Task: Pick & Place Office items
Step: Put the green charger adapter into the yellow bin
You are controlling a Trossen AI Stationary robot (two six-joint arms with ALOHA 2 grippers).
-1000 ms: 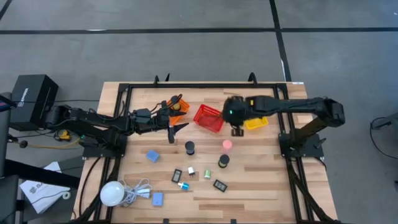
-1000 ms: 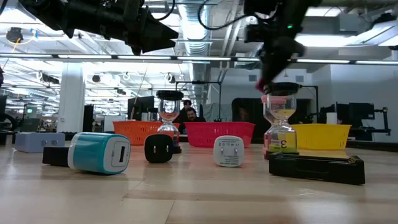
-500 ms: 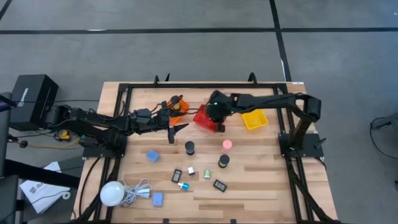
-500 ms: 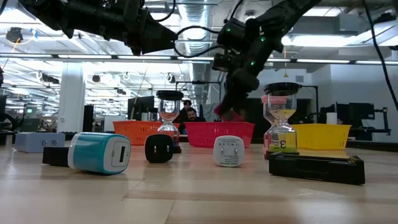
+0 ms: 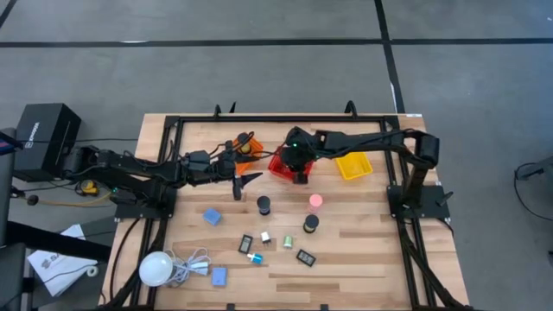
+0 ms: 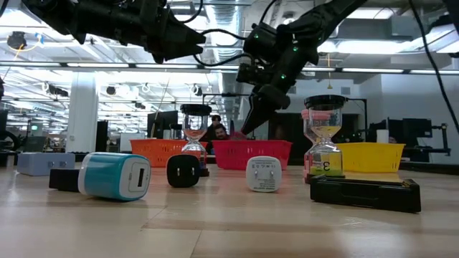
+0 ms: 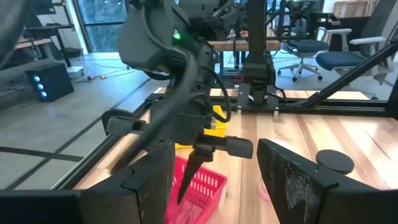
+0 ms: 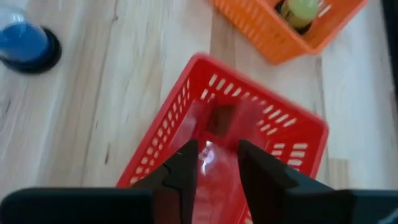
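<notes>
My right gripper [image 5: 298, 169] hangs open over the red mesh basket [image 5: 278, 159], fingers pointing down into it [image 6: 251, 122]. A blurred red piece [image 8: 219, 119] shows inside the basket below the fingertips. My left gripper [image 5: 243, 179] waits open above the table, between the orange basket [image 5: 249, 144] and a black short cylinder [image 5: 263, 205]. A second black cylinder [image 5: 310, 223], a pink cylinder [image 5: 316, 200], light-blue pieces [image 5: 212, 216] [image 5: 219, 276], flat black rectangles [image 5: 245, 244] [image 5: 305, 257] and tiny green and white blocks [image 5: 286, 241] stand or lie on the table.
A yellow basket [image 5: 353, 166] sits to the right of the red one. The orange basket holds a yellow-green thing [image 8: 302, 10]. A white bulb-like thing with its cable [image 5: 155, 268] lies at the near left corner. A black frame [image 5: 259, 119] rims the table.
My right gripper has swung from beside the yellow basket toward the table's left until it stands over the red basket, and tipped its fingers down. The reddish piece it carried at its fingertips has left them and now shows inside the basket.
</notes>
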